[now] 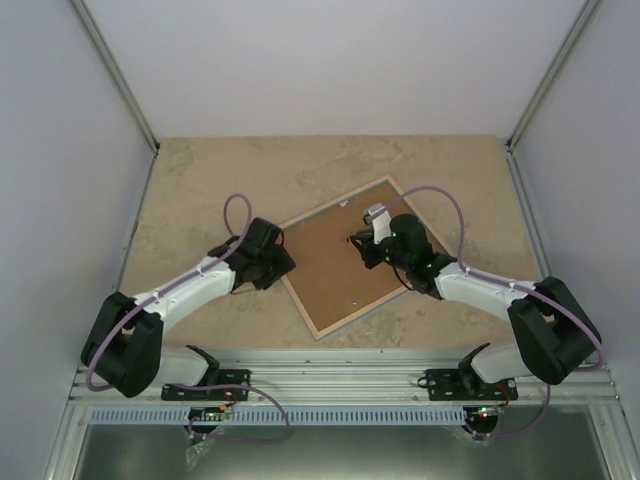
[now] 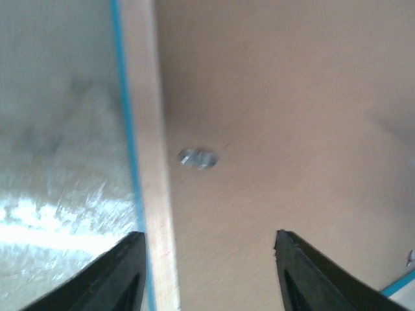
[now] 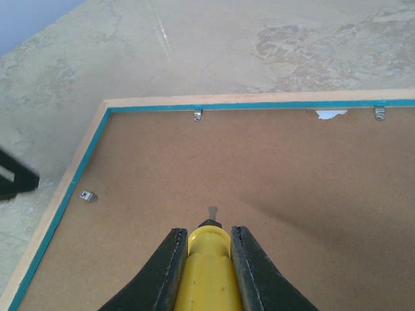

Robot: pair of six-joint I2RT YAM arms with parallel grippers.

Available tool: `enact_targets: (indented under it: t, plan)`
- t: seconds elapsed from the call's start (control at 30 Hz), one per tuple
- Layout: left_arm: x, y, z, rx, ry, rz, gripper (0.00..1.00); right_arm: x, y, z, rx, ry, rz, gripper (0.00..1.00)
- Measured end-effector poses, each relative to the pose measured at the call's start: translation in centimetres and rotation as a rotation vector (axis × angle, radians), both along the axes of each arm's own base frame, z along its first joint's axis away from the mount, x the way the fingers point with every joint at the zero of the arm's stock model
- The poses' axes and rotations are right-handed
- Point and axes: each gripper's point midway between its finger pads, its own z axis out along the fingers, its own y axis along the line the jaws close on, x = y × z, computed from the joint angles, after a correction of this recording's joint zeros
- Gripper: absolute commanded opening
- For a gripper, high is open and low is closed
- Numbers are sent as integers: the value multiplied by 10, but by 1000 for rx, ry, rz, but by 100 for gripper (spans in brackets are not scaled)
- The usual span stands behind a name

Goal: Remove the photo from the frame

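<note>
The frame point(image 1: 300, 307) lies face down on the table, its light wood rim and thin turquoise edge showing around the brown backing board point(image 1: 340, 265). The photo is hidden under the board. My left gripper point(image 1: 275, 262) is open over the frame's left rim point(image 2: 152, 194), its fingers point(image 2: 123, 275) astride the rim and board edge, near a metal clip point(image 2: 197, 158). My right gripper point(image 1: 358, 240) is shut on a yellow screwdriver point(image 3: 209, 272), whose tip is held well above the board's middle point(image 3: 272, 175).
Small metal clips point(image 3: 198, 115) point(image 3: 380, 113) point(image 3: 87, 195) sit along the frame's inner rim point(image 3: 246, 101). A scrap of white point(image 3: 331, 115) shows at the far rim. The beige stone-pattern table point(image 1: 200, 180) is walled on three sides.
</note>
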Motion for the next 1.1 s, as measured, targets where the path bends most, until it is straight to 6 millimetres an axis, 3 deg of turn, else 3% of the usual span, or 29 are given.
enact_targets:
  t: [0.07, 0.23, 0.33, 0.43, 0.57, 0.8, 1.1]
  plan:
    - [15, 0, 17, 46, -59, -33, 66, 0, 0, 0, 2, 0, 3, 0]
    - [76, 3, 52, 237, -208, -175, 76, -4, -4, 9, 12, -23, 8, 1]
    - [103, 11, 46, 344, -215, -253, 78, -4, -6, 16, 20, -42, 6, 0]
    - [124, 19, 24, 430, -175, -345, 78, -8, -10, 19, 26, -51, 5, 0]
    - [140, 25, -1, 491, -132, -452, 77, -13, -13, 17, 22, -46, 4, 0]
    - [160, 12, -10, 476, -151, -587, 73, -18, -18, 17, 19, -44, 2, 1]
    - [161, 3, -25, 428, -142, -664, 62, -18, -19, 19, 18, -51, -2, 0]
